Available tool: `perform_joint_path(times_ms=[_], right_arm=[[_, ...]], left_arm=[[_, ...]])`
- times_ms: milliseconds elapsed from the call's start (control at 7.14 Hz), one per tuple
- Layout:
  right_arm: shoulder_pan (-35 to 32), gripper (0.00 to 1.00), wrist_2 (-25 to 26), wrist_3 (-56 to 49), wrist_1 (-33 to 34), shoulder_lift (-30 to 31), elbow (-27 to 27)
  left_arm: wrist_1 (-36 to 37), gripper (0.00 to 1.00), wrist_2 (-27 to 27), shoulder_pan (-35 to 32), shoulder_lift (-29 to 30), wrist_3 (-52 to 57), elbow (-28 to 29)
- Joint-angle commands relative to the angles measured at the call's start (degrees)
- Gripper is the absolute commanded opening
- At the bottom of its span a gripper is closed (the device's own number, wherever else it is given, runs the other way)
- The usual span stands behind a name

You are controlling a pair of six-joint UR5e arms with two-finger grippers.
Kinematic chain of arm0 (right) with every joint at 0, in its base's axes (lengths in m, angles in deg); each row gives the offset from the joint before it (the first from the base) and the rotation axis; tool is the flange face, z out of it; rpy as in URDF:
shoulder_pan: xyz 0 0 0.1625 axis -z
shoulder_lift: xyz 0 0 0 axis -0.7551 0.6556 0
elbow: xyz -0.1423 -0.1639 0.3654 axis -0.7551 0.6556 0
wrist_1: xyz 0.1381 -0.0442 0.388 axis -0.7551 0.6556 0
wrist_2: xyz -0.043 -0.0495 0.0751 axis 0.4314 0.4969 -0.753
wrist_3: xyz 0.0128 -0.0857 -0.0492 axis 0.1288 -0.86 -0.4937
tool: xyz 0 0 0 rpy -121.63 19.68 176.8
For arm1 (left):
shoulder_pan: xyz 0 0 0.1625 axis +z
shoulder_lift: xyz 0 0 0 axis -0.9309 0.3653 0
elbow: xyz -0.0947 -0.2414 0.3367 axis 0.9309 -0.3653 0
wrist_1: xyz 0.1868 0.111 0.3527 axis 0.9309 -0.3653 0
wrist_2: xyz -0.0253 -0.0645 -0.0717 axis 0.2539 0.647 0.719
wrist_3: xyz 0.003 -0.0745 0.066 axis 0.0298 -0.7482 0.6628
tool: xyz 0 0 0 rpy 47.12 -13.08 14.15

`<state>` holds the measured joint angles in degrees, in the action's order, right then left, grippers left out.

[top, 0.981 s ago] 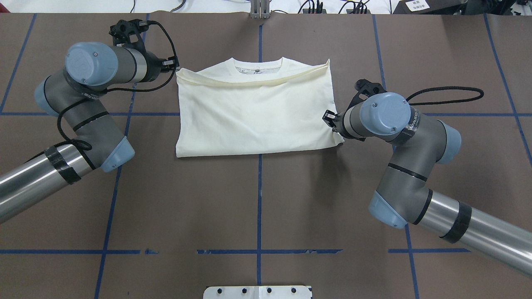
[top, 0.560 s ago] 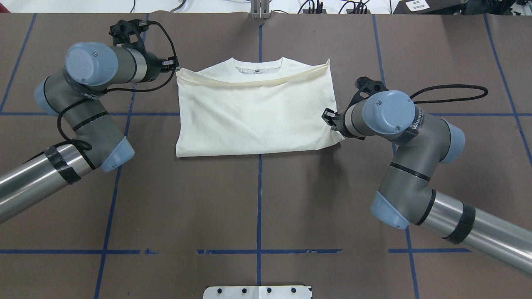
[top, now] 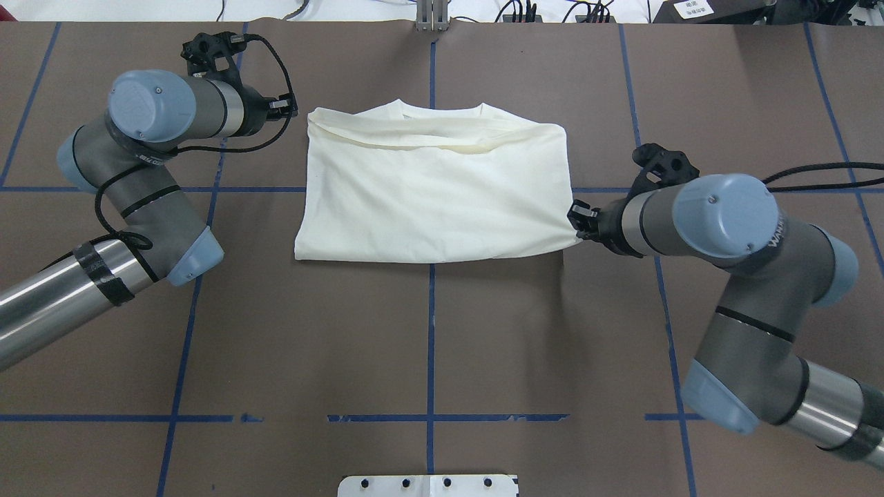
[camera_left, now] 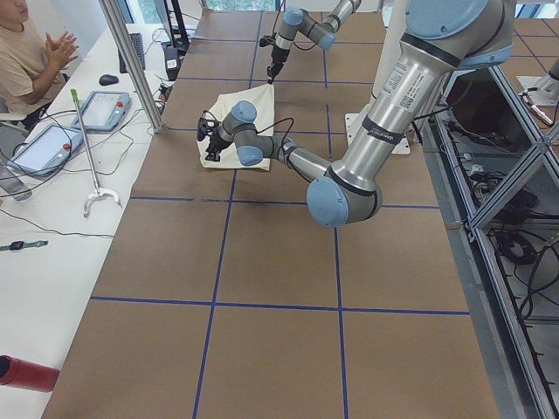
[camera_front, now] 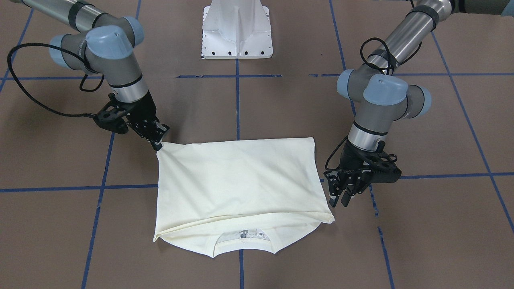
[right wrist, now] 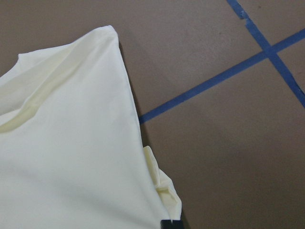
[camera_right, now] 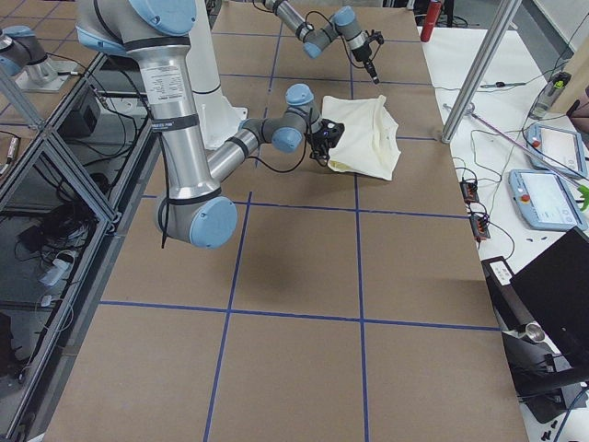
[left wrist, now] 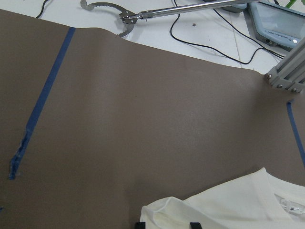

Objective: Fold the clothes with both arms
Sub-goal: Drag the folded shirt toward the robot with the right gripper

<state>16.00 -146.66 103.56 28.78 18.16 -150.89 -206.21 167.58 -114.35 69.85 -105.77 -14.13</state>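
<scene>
1 cream shirt (top: 428, 200), folded, plain side up, mid-counter (top: 428, 331)
Right end effector (camera_front: 159, 143) pinched the hem-end corner; left end effector (camera_front: 338, 200) stood spread just beside the collar-end corner, gripping nothing.

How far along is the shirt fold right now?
Done: the shirt lies folded into a rectangle, plain side up, collar at the far edge. In hand: right gripper pinches one corner; left gripper, fingers open, waits beside another. Left: probably a final fold.
</scene>
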Motion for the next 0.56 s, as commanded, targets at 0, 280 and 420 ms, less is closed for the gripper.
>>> perform_joint_path(times_ms=[0, 280, 420], right_arm=[[6.46, 0.00, -0.22, 4.29, -0.08, 6.99, -9.55], [14.53, 0.00, -1.10, 4.40, -0.08, 14.12, -18.87], [18.92, 0.00, -1.19, 4.57, 0.01, 14.83, -18.99]], left_arm=[[0.00, 0.43, 0.00, 0.07, 0.00, -0.12, -0.38], [-0.09, 0.43, 0.09, 0.07, 0.00, -0.21, -0.90], [-0.09, 0.43, 0.17, 0.07, 0.00, -0.29, -2.04]])
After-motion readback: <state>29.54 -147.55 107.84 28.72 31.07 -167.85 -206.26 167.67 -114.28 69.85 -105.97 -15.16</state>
